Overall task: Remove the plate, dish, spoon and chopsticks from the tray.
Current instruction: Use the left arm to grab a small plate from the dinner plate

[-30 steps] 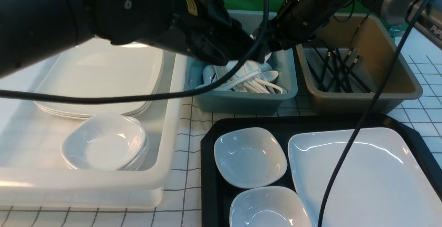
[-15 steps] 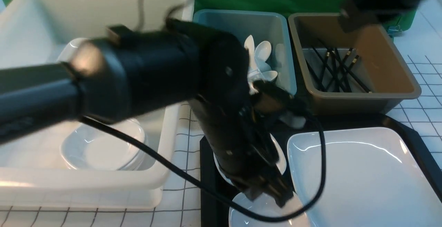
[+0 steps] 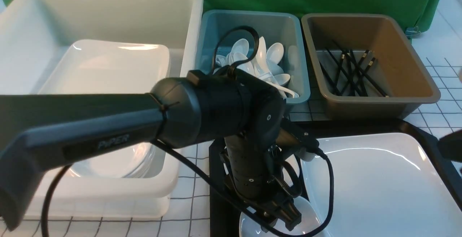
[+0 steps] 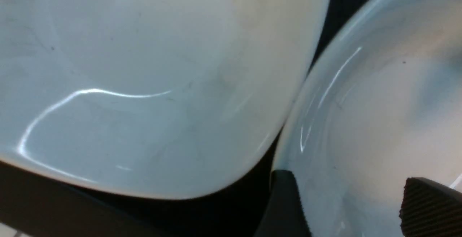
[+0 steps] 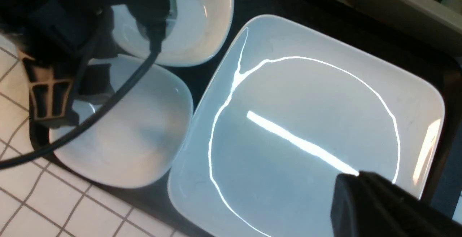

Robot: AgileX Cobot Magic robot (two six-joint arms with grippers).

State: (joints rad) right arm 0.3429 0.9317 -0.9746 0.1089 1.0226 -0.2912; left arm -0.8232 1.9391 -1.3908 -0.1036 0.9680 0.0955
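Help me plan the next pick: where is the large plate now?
In the front view, the plate lies on the right side of the tray, beside the small dishes, in front of the brown tub.

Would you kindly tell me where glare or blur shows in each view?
Right wrist view: a bright streak and ring of glare on the plate; left wrist view: two small dishes, very close and soft; front view: sharp, only faint highlights.
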